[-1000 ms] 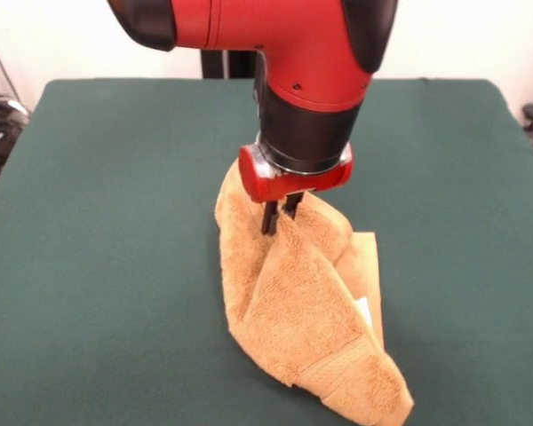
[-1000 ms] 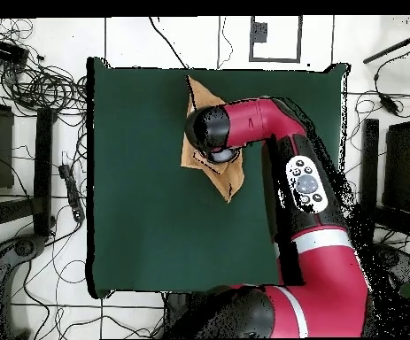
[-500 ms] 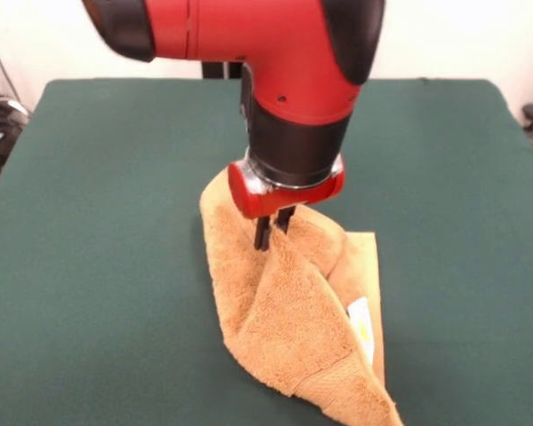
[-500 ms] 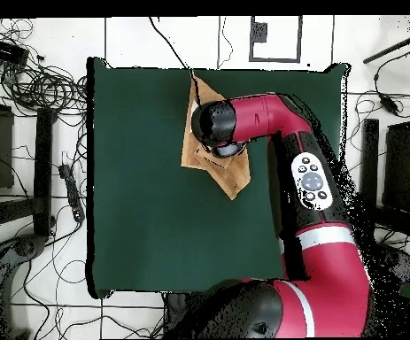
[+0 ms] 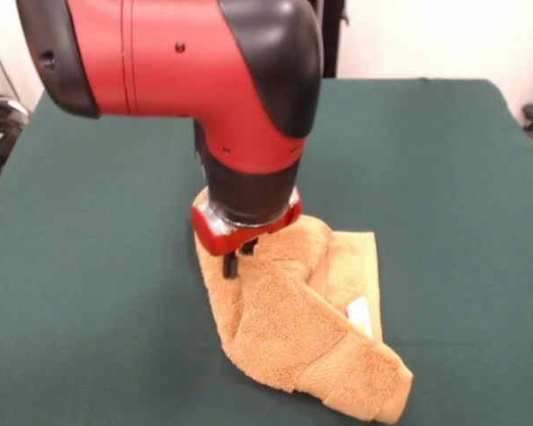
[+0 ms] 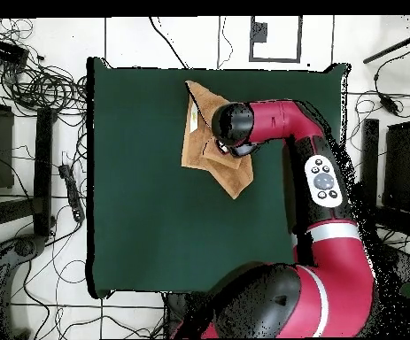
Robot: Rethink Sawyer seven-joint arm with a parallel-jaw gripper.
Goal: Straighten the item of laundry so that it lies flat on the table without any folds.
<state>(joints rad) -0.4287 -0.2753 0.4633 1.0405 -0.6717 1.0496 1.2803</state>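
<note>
Front and overhead views. The gripper [image 5: 237, 263] points straight down, its dark fingers [image 5: 230, 264] pinched together on a raised fold of the towel [image 5: 289, 333]. From the pinch the cloth falls away below and to the side of the gripper in thick rolled folds — one flatter layer lies beyond them on the table [image 5: 89, 311]. A white tag [image 5: 360, 316] shows on that layer, on the side of the bundle away from the gripper — clear of the fingers. Overhead, the arm [image 6: 332, 212] covers part of the towel [image 6: 199, 142].
</note>
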